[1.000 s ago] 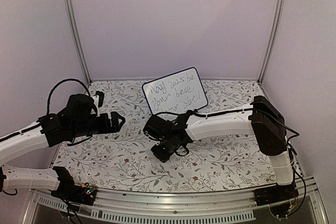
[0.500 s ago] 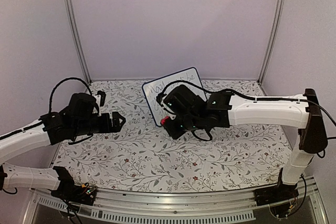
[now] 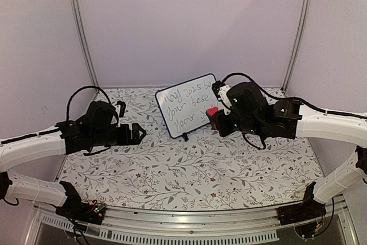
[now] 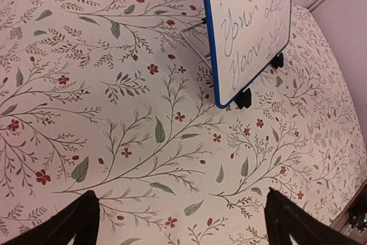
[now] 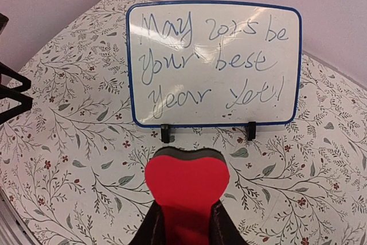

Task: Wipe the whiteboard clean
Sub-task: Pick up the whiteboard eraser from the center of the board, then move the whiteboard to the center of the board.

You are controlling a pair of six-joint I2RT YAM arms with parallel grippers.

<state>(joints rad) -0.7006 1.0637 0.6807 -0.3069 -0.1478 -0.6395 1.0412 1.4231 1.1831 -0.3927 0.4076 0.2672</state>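
1. Presently my left claw (image 3: 139, 134) hangs over the left part of the table (image 3: 172, 170). Its fingers are spread wide with nothing between them, and it points right, toward the board.
2. Table: floral pattern of leaves and small red flowers across the whole top.
3. Whiteboard (image 3: 189, 102): at the far middle of the table, well apart from my left claw. It stands upright on two black feet (image 5: 165, 133), leans slightly back and has a blue frame. Writing (image 5: 200, 64) fills the face in three lines, none of it wiped.
4. Eraser (image 5: 186, 185): red, heart-shaped, with a dark backing layer. It is held off the table just in front of the board's right lower part. The wrist view shows a gap between it and the board.
5. My right claw (image 3: 217, 120) reaches in from the right and is pressed onto the eraser's lower end, one finger on each side.
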